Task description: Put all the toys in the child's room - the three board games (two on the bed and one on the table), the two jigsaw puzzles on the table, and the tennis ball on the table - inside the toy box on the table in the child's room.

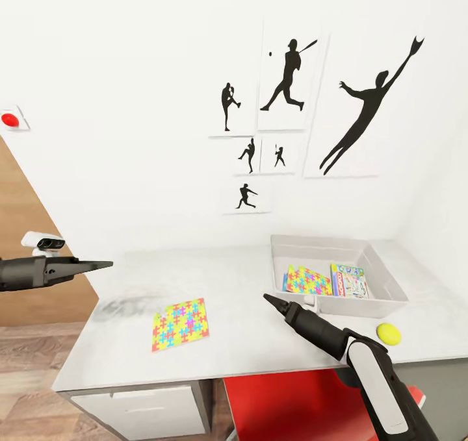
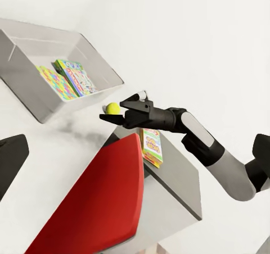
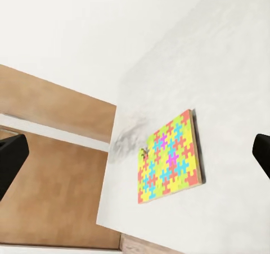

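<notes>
Head view: table (image 1: 260, 278) carries the toy box (image 1: 390, 282), which holds one jigsaw puzzle (image 1: 307, 280) and a board game (image 1: 349, 280); a second puzzle (image 1: 180, 324) lies flat well left of it, and the tennis ball (image 1: 389, 332) sits just in front. Left end effector (image 1: 97, 265) and right end effector (image 1: 270, 298) hover empty, fingers spread wide open.

Left wrist view: another board game (image 2: 152, 147) lies on a grey cabinet (image 2: 177, 181).

Right wrist view: loose puzzle (image 3: 167, 158) lies near the table edge.

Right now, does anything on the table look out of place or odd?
One jigsaw puzzle lies askew on the table, and the tennis ball sits outside the toy box. A dark smudge marks the tabletop.
</notes>
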Controlling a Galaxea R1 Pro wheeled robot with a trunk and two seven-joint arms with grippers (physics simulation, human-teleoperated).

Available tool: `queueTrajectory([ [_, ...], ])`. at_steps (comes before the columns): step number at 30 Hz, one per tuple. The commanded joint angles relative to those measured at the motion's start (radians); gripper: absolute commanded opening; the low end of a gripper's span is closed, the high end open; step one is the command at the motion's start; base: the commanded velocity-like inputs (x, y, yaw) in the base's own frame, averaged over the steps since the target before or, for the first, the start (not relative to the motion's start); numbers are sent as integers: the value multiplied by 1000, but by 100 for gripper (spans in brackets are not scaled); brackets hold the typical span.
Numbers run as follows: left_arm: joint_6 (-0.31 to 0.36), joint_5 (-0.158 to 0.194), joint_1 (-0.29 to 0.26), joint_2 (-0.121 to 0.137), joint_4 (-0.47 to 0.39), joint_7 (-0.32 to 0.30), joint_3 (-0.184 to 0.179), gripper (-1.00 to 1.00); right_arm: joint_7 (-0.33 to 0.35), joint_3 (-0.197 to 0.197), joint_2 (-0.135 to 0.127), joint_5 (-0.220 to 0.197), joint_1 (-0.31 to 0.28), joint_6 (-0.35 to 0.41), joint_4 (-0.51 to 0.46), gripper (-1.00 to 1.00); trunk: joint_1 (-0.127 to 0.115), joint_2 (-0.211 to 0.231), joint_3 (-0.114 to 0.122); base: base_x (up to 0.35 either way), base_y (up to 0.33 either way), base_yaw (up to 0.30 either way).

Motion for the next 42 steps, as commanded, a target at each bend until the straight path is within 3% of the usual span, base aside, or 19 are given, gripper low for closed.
queueTrajectory([
  [1,11,0,-1,1,0,-4,0,100,2,0,0,1,-1,3,0,100,1,-2,-2,0,0,1],
  [24,11,-1,-1,1,0,-4,0,100,1,-1,0,2,-1,1,0,100,1,-2,-2,-33,4,0],
  [42,11,-2,-1,2,0,-4,0,100,1,-1,-1,2,-1,1,0,100,1,-2,-2,-6,218,0],
])
